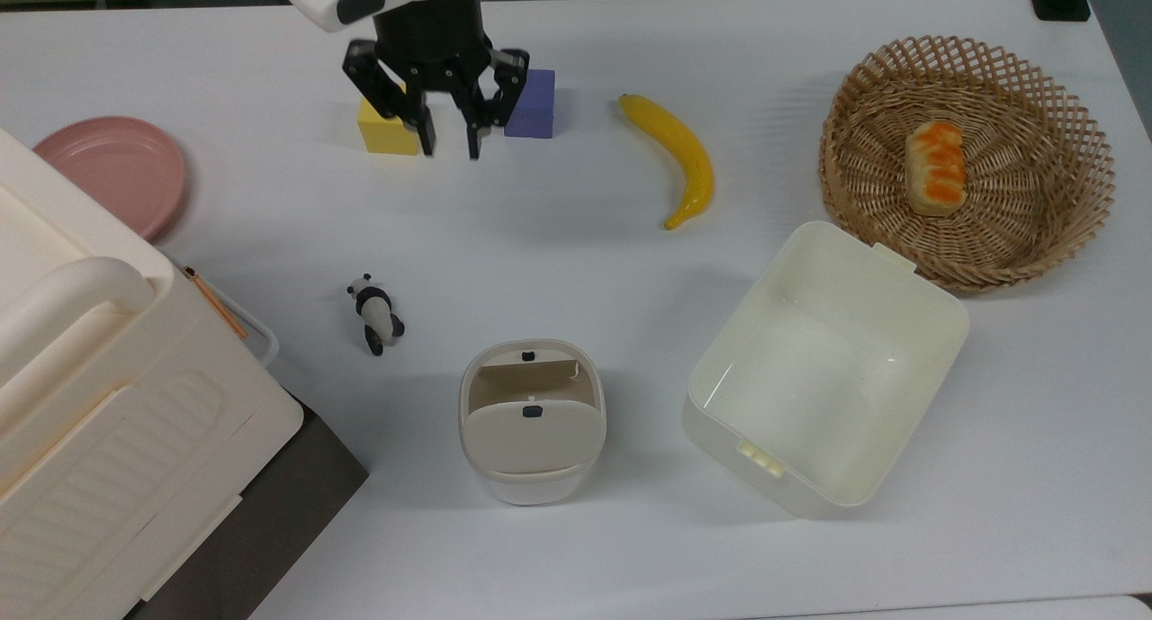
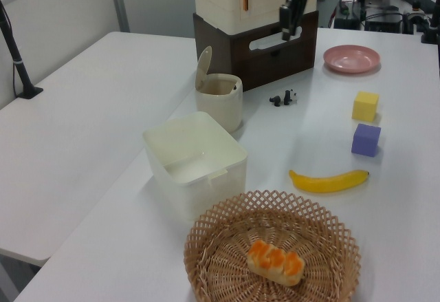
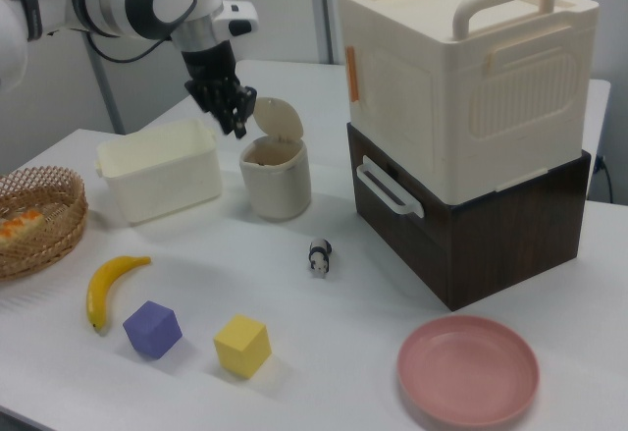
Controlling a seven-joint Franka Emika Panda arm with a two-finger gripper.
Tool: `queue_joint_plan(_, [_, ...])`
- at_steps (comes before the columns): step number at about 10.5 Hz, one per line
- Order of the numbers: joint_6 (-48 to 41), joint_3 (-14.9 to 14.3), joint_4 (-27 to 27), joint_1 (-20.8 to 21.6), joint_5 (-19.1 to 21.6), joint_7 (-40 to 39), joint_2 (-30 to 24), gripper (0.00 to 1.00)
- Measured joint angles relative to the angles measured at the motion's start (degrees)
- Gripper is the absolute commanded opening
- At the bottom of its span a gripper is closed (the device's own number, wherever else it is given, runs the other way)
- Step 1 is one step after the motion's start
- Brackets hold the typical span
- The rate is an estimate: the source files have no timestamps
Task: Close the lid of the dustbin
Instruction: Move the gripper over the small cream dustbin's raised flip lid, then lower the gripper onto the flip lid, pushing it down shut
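The dustbin [image 1: 531,476] is a small white bin near the table's front in the top view; it also shows in the left view [image 2: 221,104] and the right view [image 3: 276,181]. Its beige lid [image 1: 533,438] stands tilted up on its hinge, leaving the mouth uncovered; the raised lid [image 2: 203,68] is upright in the left view and shows in the right view [image 3: 279,117]. My gripper [image 1: 448,148] hangs open and empty above the table, well apart from the bin, over the gap between two cubes. It appears in the left view [image 2: 289,28] and the right view [image 3: 235,109].
A yellow cube [image 1: 382,134], a purple cube [image 1: 535,107] and a banana [image 1: 679,157] lie behind. A cream tub [image 1: 936,332] stands at the bin's right in the top view, a basket [image 1: 1035,188] beyond it. A panda figure [image 1: 376,314], a pink plate [image 1: 112,170] and a big crate [image 1: 108,422] are on the top view's left.
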Motion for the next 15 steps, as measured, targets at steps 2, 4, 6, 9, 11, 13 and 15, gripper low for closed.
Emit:
queue_joint_plan(2, [8.1,0.0,0.7,0.4,0.9,-0.5,1.4,0.01])
queue_joint_plan(4, [19.1,0.1,2.9,2.0,0.9,-0.4,6.2,0.00])
queue_joint_plan(6, [30.6,0.1,4.4,3.5,0.9,-0.2,10.9,0.00])
queue_joint_plan(9, [49.2,0.1,5.0,4.3,0.9,1.7,14.9,0.00])
queue_joint_plan(11, [54.4,0.0,5.0,4.2,0.9,1.7,16.6,0.00])
queue_joint_plan(13, [56.0,0.0,5.3,4.1,0.9,1.7,19.0,0.00])
queue_joint_plan(15, [56.2,0.0,6.2,4.1,0.9,1.7,21.1,0.00])
